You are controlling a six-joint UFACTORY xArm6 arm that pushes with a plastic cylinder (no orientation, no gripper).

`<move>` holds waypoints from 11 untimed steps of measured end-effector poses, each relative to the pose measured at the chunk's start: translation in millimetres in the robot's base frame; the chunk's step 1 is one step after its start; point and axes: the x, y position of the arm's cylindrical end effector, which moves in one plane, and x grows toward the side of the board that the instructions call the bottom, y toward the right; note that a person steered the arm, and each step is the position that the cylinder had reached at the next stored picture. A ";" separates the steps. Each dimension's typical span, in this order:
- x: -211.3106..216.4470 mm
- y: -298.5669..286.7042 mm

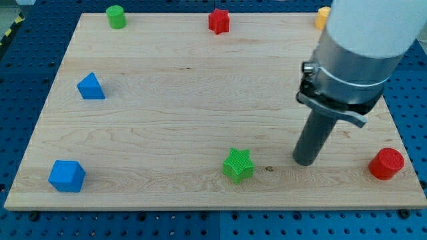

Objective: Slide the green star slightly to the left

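Nearest, along the view's bottom edge of the wooden counter [200, 100], we have three things in a row: a blue cube [67, 176] at the view's left corner, the green star [238, 165] a little right of centre, and a red cylinder [387, 163] at the far right.

Our tool has no fingers, so nothing opens, closes or clamps; it ends in a dark rod, and my tip [306, 161] rests on the counter between the green star and the red cylinder. It stands apart from the star, at about the same depth.

So the star lies to the view's left of my tip. We judge that a straight push toward the view's left would meet the star's right side and carry it the way the task asks. The star has no long axis to speak of; its points may make it turn if struck off-centre.

Bare wood stretches left of the star until the blue cube, well apart. The counter's bottom edge is near the star, so the push should run level with it.

Farther back, a blue triangular block [91, 87] sits at the view's left. At the top edge are a green cylinder [116, 16], a red star [219, 21], and an orange block [323, 17] partly hidden by our arm.
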 end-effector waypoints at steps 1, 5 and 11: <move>0.1 -24.7; 12.9 -67.5; -57.3 -71.7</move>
